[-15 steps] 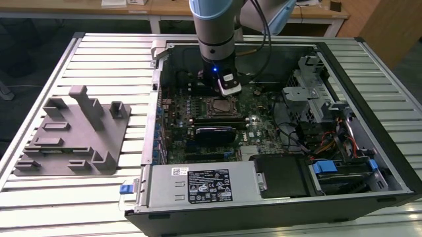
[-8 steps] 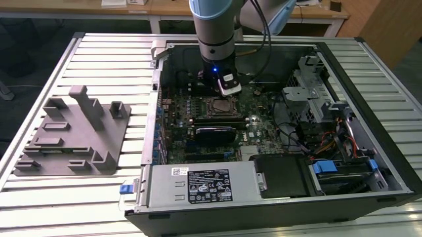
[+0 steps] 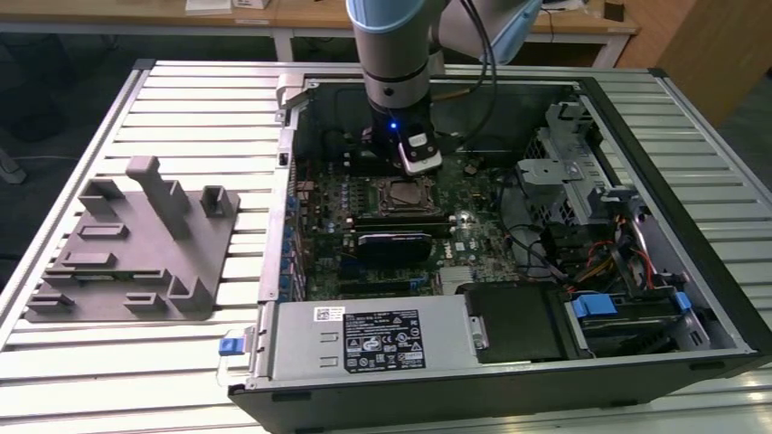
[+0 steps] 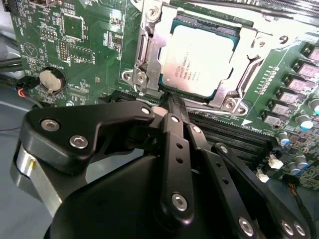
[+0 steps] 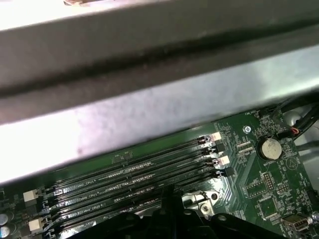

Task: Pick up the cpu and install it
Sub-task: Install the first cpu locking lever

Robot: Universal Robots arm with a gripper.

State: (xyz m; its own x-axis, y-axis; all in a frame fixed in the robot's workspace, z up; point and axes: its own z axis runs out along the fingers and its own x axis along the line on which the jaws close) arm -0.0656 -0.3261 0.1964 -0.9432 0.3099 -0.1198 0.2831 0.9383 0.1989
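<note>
The cpu (image 4: 199, 62), a flat silver square with print on top, lies seated in the metal-framed socket (image 4: 149, 45) on the green motherboard. In the exterior view the cpu (image 3: 402, 193) shows inside the open computer case, just below the arm's wrist. My gripper (image 4: 169, 102) hangs a little above the board at the socket's edge beside the memory slots. Its black fingers (image 4: 175, 134) are pressed together with nothing between them. In the first wrist view the gripper (image 5: 172, 211) is over the memory slots (image 5: 134, 181).
The case wall (image 5: 149, 99) runs close beside the gripper. A coin battery (image 4: 51, 79) and small capacitors (image 4: 304, 74) stand on the board. A grey plastic tray (image 3: 133, 253) with upright posts sits on the slatted table at the exterior view's left. Drive cages and cables (image 3: 591, 244) fill the case's right.
</note>
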